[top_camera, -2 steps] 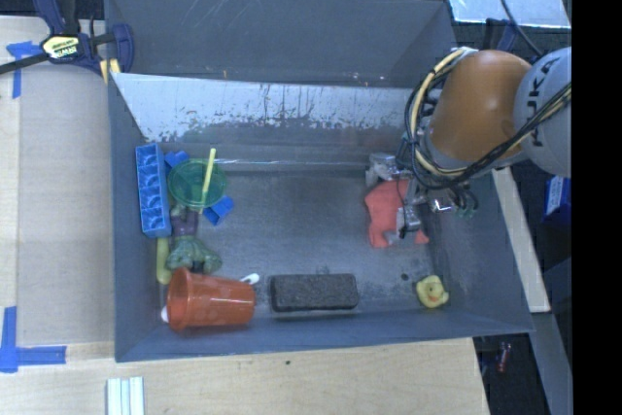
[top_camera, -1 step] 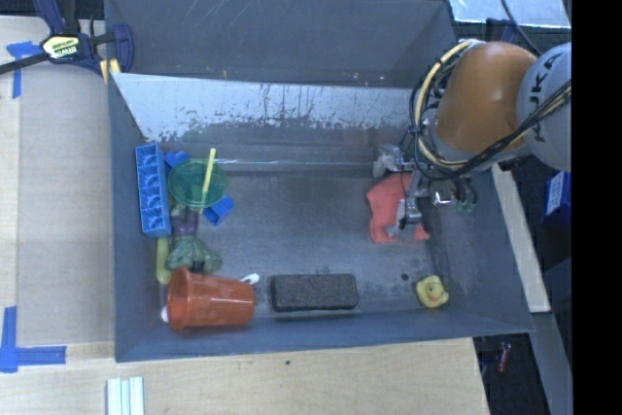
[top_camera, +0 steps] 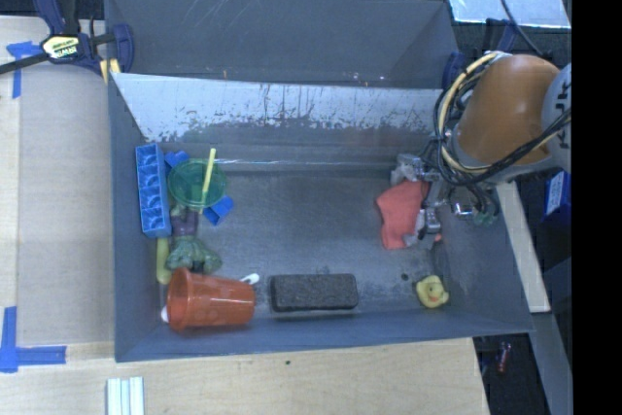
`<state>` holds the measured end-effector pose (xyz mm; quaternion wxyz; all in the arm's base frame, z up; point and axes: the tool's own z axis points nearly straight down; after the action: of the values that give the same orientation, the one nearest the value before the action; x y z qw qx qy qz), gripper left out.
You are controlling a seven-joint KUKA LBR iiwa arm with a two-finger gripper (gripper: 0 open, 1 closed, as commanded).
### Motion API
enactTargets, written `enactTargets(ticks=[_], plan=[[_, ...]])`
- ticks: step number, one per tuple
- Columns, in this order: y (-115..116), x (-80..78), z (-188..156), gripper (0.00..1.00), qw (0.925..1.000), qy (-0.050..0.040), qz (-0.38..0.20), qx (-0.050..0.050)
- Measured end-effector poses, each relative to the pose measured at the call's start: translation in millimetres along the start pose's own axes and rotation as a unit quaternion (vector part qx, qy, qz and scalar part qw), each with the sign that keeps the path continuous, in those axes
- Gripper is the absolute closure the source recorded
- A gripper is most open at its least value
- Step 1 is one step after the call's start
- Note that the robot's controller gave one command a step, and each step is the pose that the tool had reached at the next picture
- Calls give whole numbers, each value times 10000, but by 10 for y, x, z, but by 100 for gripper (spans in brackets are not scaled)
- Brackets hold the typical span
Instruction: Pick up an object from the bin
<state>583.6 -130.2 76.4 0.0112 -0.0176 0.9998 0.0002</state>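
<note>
My gripper (top_camera: 429, 221) is low in the right part of the bin, beneath the arm's orange cover. A red lumpy thing (top_camera: 397, 214) lies right against its left side; whether it is gripped I cannot tell. A small yellow toy (top_camera: 431, 291) rests on the floor just below the gripper, near the front right corner. Further left along the front wall lies a dark grey rectangular block (top_camera: 312, 292).
At the left side lies a heap: an orange-red cup (top_camera: 209, 299) on its side, a green figure (top_camera: 190, 254), a green lid with a yellow straw (top_camera: 197, 183), a blue studded brick (top_camera: 152, 190) and small blue pieces (top_camera: 220, 207).
</note>
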Motion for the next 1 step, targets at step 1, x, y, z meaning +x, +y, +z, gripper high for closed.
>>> enactTargets(ticks=[1], plan=[[-151,-102,54,100,9952,-40,974,0]])
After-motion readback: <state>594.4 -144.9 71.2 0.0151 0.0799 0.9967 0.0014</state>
